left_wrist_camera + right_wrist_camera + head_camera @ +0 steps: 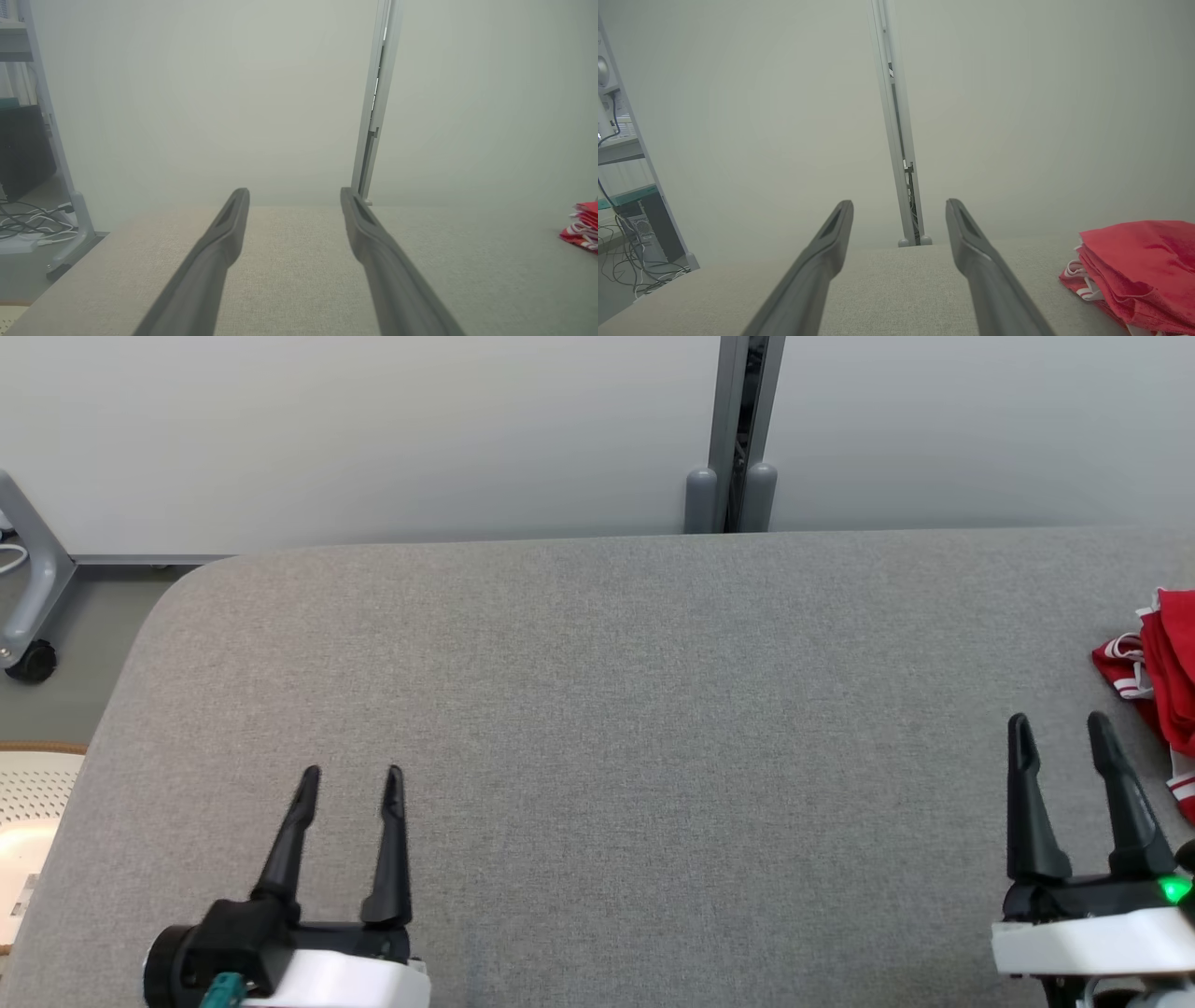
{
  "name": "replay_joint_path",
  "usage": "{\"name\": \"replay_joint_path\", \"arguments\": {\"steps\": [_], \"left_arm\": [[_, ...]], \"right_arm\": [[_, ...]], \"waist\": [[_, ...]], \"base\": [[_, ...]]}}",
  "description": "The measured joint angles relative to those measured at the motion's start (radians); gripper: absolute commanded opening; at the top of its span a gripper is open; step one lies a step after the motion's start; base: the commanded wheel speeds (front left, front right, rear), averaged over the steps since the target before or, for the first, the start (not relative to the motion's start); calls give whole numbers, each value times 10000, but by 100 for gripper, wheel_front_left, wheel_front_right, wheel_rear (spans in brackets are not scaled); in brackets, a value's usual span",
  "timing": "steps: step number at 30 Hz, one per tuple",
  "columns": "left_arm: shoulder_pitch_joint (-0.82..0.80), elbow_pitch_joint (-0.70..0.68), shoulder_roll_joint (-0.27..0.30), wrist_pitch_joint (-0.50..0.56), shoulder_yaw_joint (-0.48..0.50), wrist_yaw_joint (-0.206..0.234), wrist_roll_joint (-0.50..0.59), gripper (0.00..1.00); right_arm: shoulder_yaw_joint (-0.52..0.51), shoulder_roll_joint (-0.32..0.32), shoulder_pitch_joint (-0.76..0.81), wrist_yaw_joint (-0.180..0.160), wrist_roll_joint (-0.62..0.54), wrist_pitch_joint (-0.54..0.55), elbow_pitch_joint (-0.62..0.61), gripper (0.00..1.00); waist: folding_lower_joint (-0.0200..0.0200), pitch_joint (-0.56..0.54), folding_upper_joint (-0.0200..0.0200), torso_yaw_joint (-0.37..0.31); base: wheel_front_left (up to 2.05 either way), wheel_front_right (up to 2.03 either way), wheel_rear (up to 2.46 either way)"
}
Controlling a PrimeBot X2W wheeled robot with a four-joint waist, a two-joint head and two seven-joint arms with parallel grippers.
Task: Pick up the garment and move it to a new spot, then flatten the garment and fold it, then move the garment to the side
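Over the grey table [607,709], left hand [353,771] and right hand [1057,719] stand wide open, holding nothing.

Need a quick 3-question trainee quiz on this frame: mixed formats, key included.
1. True or false: the right gripper is shut on the red garment.
2. Where does the garment lie? A) centre of the table; B) far right of the table, just right of the right gripper; C) on the floor.
3. Fill in: the left gripper holds nothing and its jaws stand ____.

Key: 1 false; 2 B; 3 open.
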Motion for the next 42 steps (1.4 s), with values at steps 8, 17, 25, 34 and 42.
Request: {"name": "replay_joint_path", "arguments": {"steps": [8, 17, 25, 34, 42], "left_arm": [[180, -314, 6, 0, 38, 240, -343, 100], [271, -161, 4, 0, -226, 307, 98, 100], [373, -56, 2, 0, -222, 134, 71, 100], [377, -117, 2, 0, -150, -242, -77, 100], [391, -222, 2, 0, -127, -447, -173, 100]], "right_arm": [[259, 36, 395, 0, 163, 0, 21, 100], [215, 38, 422, 0, 251, -2, 36, 100], [219, 38, 421, 0, 247, -2, 113, 100], [305, 40, 416, 0, 245, -2, 153, 100], [303, 40, 411, 0, 247, 0, 182, 100]], "waist": [[0, -277, 0, 163], [0, -396, 0, 225], [0, -412, 0, 149], [0, -407, 0, 77], [0, -382, 0, 71]], "base": [[0, 0, 0], [0, 0, 0], [0, 0, 0], [0, 0, 0], [0, 0, 0]]}}
